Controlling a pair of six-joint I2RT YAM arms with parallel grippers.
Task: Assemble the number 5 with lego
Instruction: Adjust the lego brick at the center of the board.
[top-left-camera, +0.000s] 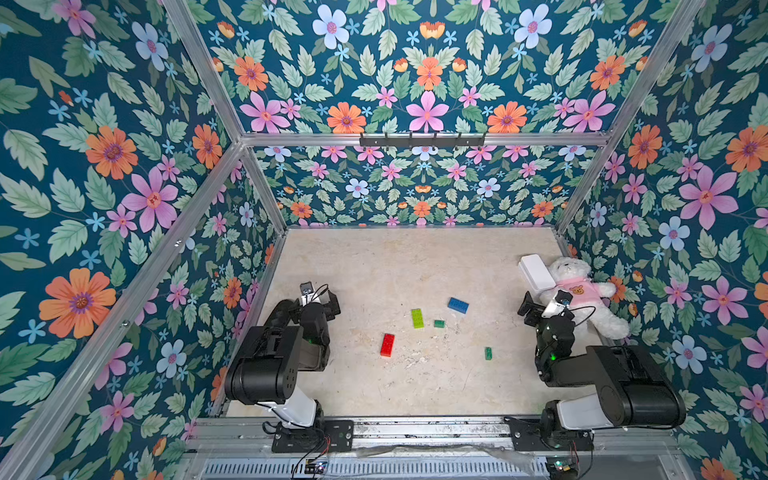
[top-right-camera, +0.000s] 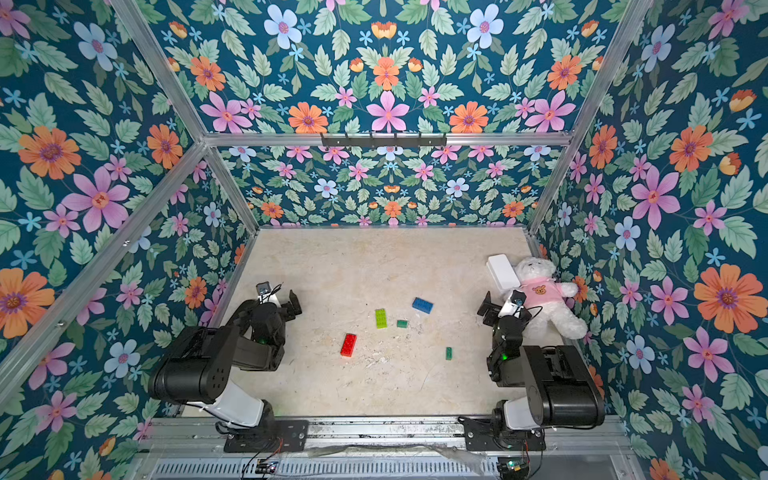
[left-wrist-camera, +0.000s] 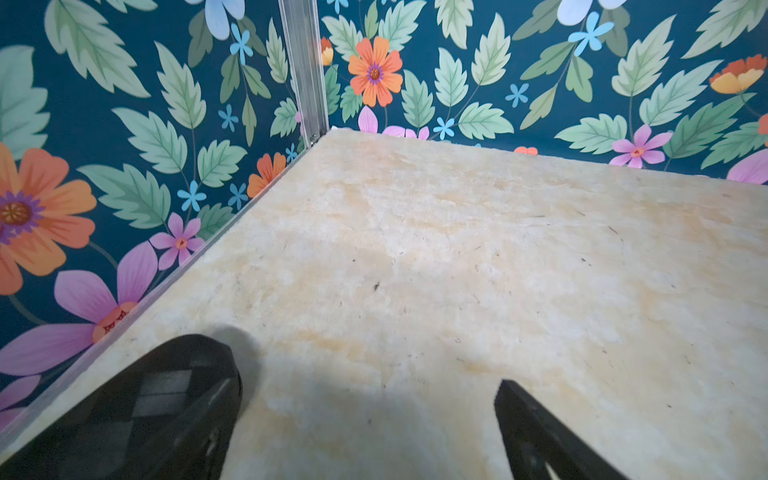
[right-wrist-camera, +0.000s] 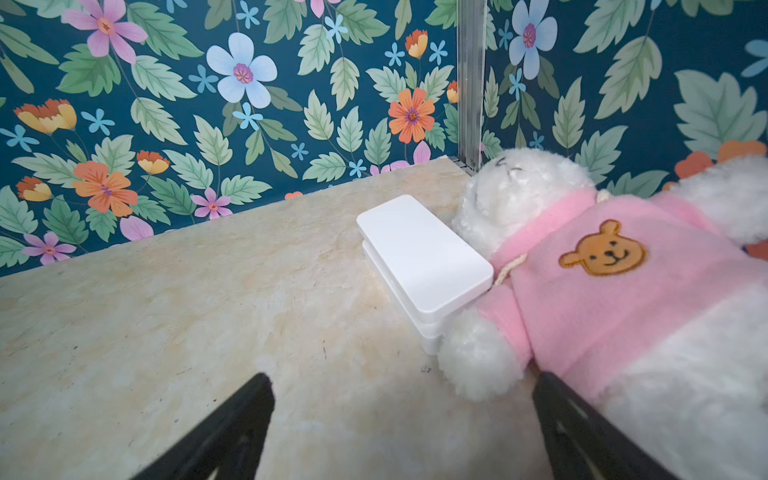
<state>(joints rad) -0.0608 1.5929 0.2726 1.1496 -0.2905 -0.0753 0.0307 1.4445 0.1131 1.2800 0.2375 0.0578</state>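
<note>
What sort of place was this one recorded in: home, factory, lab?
Most likely a purpose-built lab test cell: an aluminium frame lined with floral wallpaper panels, two robot arms bolted to a front rail, and loose lego bricks on the tabletop.

A white teddy bear (top-left-camera: 590, 309) in a pink sweater lies at the right edge of the frame in both top views, its head touching a white box (top-left-camera: 536, 272) just to its left. Both rest on a beige marbled desk (top-left-camera: 374, 257) enclosed by floral walls (top-left-camera: 428, 75). A black hook rail (top-left-camera: 422, 141) crosses the upper centre.
</note>
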